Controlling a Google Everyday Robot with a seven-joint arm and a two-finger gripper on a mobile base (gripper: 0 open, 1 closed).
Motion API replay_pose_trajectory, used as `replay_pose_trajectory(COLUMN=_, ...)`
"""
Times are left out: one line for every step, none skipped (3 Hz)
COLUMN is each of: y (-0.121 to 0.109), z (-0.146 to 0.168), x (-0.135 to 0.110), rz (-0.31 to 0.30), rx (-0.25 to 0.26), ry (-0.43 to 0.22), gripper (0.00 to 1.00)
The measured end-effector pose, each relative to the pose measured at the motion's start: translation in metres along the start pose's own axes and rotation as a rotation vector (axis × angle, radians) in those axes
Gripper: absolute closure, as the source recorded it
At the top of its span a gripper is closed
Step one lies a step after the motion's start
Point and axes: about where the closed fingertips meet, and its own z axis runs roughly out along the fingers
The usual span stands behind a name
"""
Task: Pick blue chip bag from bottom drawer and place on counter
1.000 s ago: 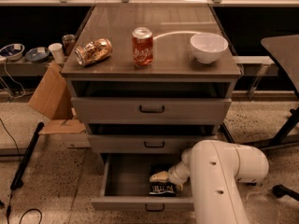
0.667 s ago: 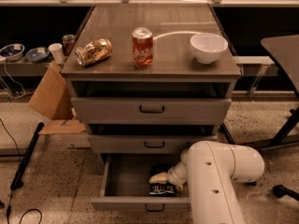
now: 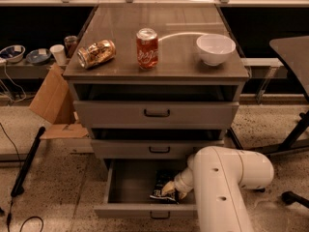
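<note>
You will find no text here that reads outright. The red can (image 3: 147,48), upright on the tabletop (image 3: 178,30), carries white script lettering that cannot be made out. The gold can (image 3: 96,53), lying on its side, shows only a mottled pattern. The blue chip bag (image 3: 159,195) in the bottom drawer (image 3: 123,190) bears pale marks, illegible. The pincer (image 3: 169,188) sits at that bag inside the drawer.

Speckled floor (image 3: 53,187); cardboard box (image 3: 50,100), left; low shelf (image 3: 24,69) with bowls (image 3: 38,56), far left; dark table (image 3: 292,50), right; black pole (image 3: 27,162), near left. Gripper (image 3: 170,188) in bottom drawer (image 3: 145,210).
</note>
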Motion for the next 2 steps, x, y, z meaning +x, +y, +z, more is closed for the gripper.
replay_pose_trajectory(y=-0.002, z=-0.011, x=0.004, rz=0.006, rx=-0.020, ry=-0.031, gripper=0.64)
replay_pose_trajectory(y=0.000, z=-0.036, x=0.010, rz=0.007, rx=-0.059, ry=-0.104, gripper=0.88)
